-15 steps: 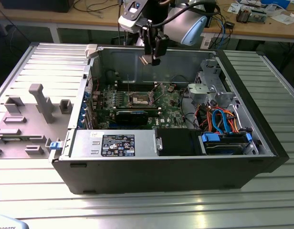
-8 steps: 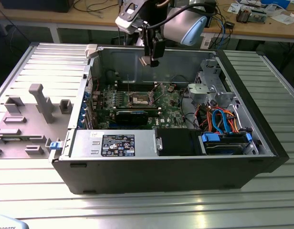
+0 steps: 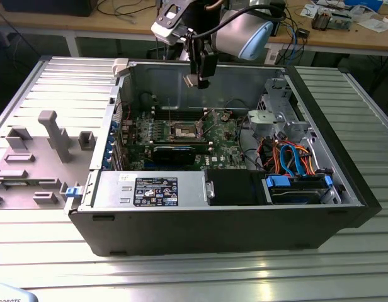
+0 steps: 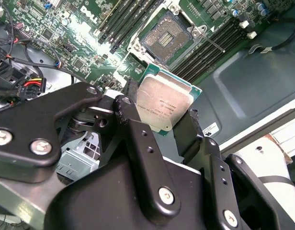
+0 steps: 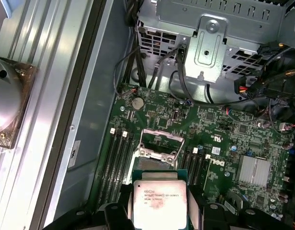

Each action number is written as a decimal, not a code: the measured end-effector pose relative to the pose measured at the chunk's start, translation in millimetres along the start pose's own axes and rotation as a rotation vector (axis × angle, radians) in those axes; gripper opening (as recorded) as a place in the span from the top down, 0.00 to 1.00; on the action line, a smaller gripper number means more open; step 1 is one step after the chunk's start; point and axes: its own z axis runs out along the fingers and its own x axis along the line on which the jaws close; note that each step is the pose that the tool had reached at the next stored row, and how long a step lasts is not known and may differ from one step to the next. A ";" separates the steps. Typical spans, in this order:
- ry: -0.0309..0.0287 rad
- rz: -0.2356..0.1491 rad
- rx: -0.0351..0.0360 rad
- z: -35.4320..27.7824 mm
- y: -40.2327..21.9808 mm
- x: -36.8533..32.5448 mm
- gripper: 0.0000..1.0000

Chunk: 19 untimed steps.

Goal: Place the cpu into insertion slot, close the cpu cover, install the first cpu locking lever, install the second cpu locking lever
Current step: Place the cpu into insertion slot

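Observation:
My gripper [image 3: 195,80] hangs above the open computer case [image 3: 345,189], shut on the cpu [image 3: 191,80]. In both wrist views the cpu [image 4: 163,103] [image 5: 159,199] is a flat square chip with a dull silver top and green edge, clamped between the black fingers [image 4: 130,112] by two opposite sides. Below it on the green motherboard lies the insertion slot [image 4: 165,39] [image 3: 183,130], uncovered, its contact field exposed. The silvery cpu cover [image 5: 158,154] stands at the socket in the first wrist view. A thin metal lever [image 4: 210,42] runs beside the socket.
Memory slots [image 5: 119,163] flank the socket on both sides. A metal drive cage [image 3: 279,116] with orange and blue cables [image 3: 295,160] fills the exterior view's right. A black card [image 3: 174,153] and power supply [image 3: 153,189] sit in front. A grey fixture [image 3: 49,135] stands outside the case.

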 end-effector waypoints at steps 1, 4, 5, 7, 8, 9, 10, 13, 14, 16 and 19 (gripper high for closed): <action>0.0001 0.000 0.0000 0.0 0.0 0.0 0.46; -0.0020 0.027 -0.0005 0.5 0.0 0.0 0.46; -0.0032 0.040 -0.0005 0.7 -0.1 0.0 0.46; -0.0066 0.082 -0.0008 1.4 -0.1 0.0 0.46; -0.0081 0.101 -0.0011 1.6 -0.1 0.0 0.46; -0.0091 0.113 -0.0011 1.7 -0.1 0.0 0.46; -0.0110 0.135 -0.0013 1.9 -0.1 0.0 0.46; -0.0139 0.170 -0.0017 2.3 -0.2 0.0 0.46; -0.0146 0.180 -0.0018 2.4 -0.2 0.0 0.46; -0.0165 0.205 -0.0021 2.8 -0.2 0.0 0.46; -0.0198 0.244 -0.0023 4.0 -0.3 0.0 0.46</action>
